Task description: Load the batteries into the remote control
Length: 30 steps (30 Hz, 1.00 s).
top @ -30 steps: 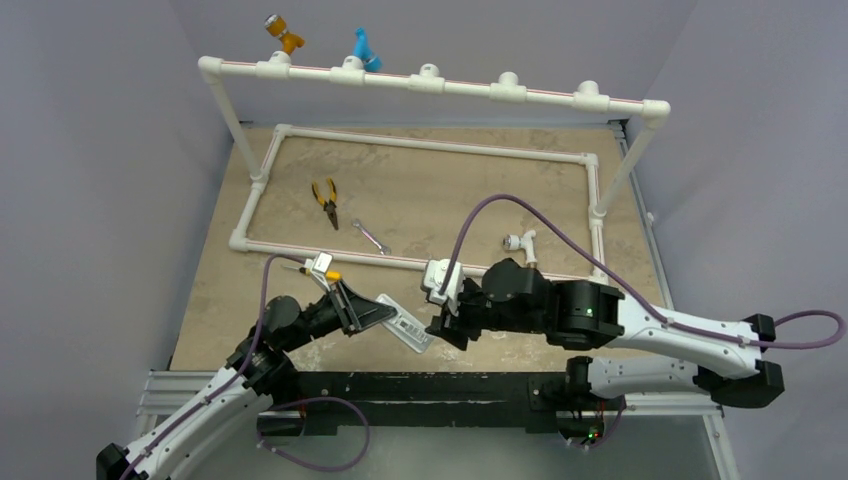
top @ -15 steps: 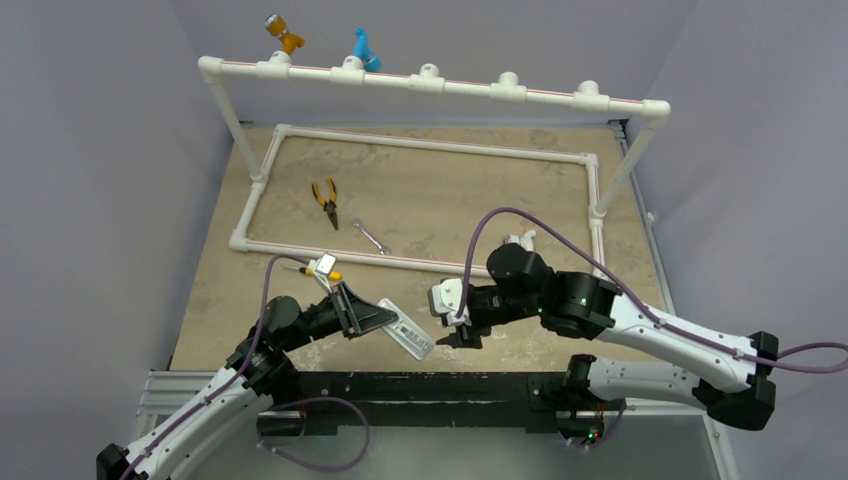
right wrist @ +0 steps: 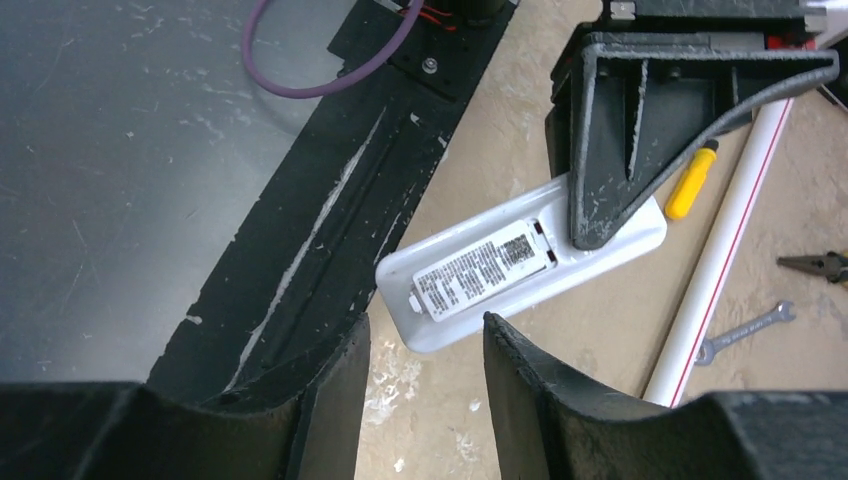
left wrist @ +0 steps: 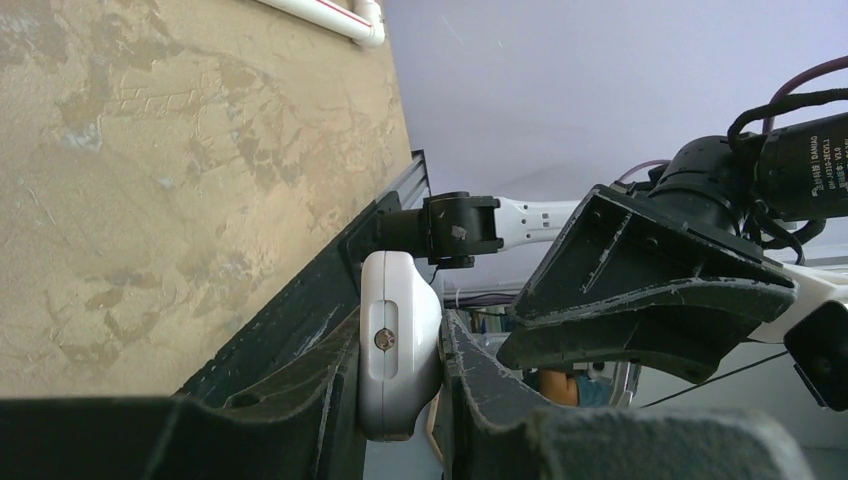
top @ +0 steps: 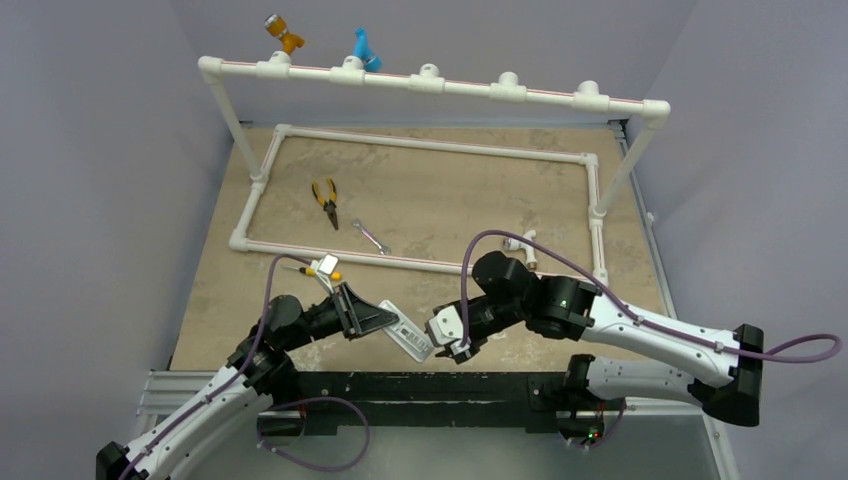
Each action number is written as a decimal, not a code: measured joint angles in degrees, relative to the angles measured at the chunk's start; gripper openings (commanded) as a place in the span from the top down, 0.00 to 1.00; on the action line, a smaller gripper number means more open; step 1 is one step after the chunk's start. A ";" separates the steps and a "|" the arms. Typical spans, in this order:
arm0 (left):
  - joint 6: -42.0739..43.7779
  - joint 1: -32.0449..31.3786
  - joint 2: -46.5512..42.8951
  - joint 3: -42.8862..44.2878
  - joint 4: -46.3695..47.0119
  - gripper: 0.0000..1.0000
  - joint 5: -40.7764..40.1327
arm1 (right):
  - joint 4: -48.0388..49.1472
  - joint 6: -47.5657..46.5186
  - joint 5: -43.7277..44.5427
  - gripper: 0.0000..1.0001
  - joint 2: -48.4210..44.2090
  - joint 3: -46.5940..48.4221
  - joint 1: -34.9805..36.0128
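The white remote control (top: 407,334) is held off the table, back side up, with my left gripper (top: 375,318) shut on its far end. In the left wrist view its edge (left wrist: 400,340) is pinched between the two fingers of that gripper (left wrist: 400,400). The right wrist view shows the remote's back (right wrist: 500,270) carrying a printed label. My right gripper (right wrist: 425,350) is open just short of the remote's free end, nothing between its fingers; from above it (top: 450,342) sits right of the remote. The batteries are out of view.
A yellow-handled screwdriver (top: 325,272) lies by the near pipe of the white PVC frame (top: 430,145). Inside the frame lie a wrench (top: 371,236) and pliers (top: 325,200). A black rail (top: 420,385) runs along the near edge.
My right gripper has swung left and down toward the remote's free end, and its jaws have narrowed somewhat. The left gripper and the remote have stayed put.
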 measured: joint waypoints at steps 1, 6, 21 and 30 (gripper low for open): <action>0.00 0.00 0.11 0.00 0.00 1.00 0.13 | 0.22 -0.96 -0.87 0.54 0.33 0.00 0.00; 0.00 0.00 0.20 0.00 0.02 1.00 0.37 | 0.61 -5.29 -4.66 0.52 2.25 0.00 0.00; 0.00 0.00 0.48 0.00 0.02 1.00 0.94 | -4.52 -15.37 -8.35 0.52 11.26 4.74 0.00; 0.00 0.00 0.74 0.00 0.09 1.00 1.01 | -5.27 -17.44 -8.35 0.54 11.32 4.74 0.00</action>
